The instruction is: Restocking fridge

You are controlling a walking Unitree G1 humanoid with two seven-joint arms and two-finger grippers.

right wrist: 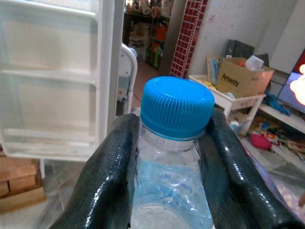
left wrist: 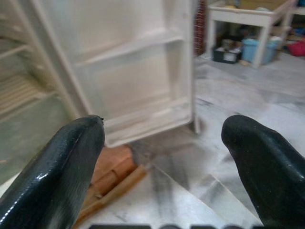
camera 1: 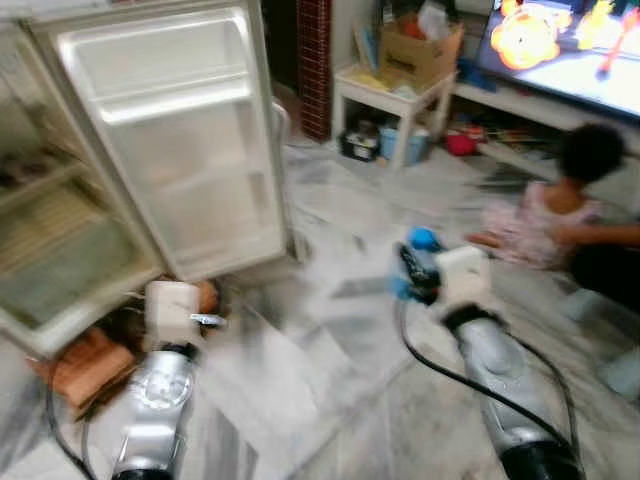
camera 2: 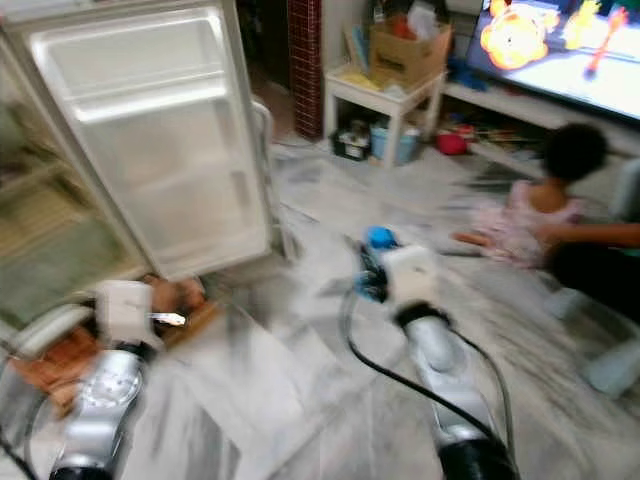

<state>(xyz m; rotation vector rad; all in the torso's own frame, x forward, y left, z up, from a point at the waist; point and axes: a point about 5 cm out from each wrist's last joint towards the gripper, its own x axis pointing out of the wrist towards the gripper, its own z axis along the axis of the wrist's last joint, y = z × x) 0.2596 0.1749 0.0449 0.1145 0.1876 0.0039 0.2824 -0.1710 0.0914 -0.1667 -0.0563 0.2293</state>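
One bottle [right wrist: 174, 157] clamped between right gripper [right wrist: 171, 143] fingers.

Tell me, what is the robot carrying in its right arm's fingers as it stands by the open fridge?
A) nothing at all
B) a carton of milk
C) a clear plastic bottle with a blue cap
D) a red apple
C: in the right wrist view the two black fingers press on either side of a clear bottle, just under its blue cap, with the open fridge door beyond.
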